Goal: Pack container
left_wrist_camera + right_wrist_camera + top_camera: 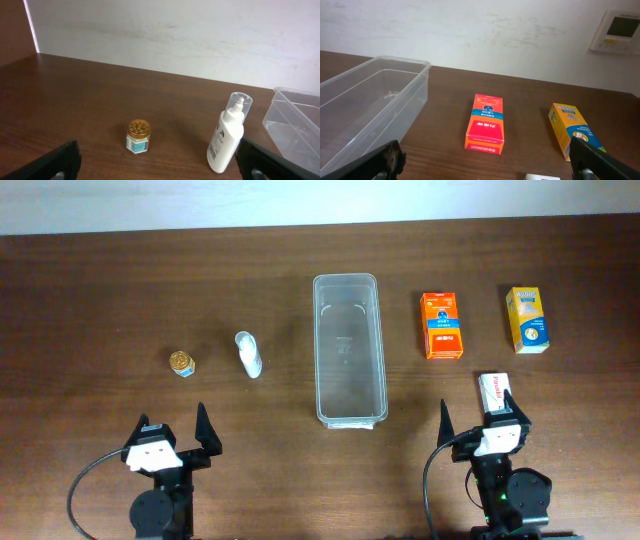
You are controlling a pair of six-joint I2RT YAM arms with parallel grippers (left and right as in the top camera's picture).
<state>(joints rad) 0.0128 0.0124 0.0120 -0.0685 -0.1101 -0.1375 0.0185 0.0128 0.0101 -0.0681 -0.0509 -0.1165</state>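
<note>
Overhead view showed the packing not yet begun: the clear plastic container (347, 360) lay empty at the centre of the frame, its long side running from top to bottom, with every item on the table outside it. To its left were a white bottle (248, 354) standing upright and, further left, a small gold-lidded jar (181, 363). To its right sat an orange box (441, 326) and a yellow box (527, 320), and a white box with red print (495, 392) lay lower right, just above the right arm. The step in hand looked like the first reach, so the next move called for one arm to advance to its nearest item, straddle it and close. The bottle or jar suited the left arm, the white box the right. The left gripper (174, 420), at lower left, had its fingers (56, 162) spread fully apart, holding and touching nothing. The right gripper (480, 415), at lower right, was likewise released wide and empty. From above, its far finger seemed to overlap the white box's near end, though contact could not be told.
</note>
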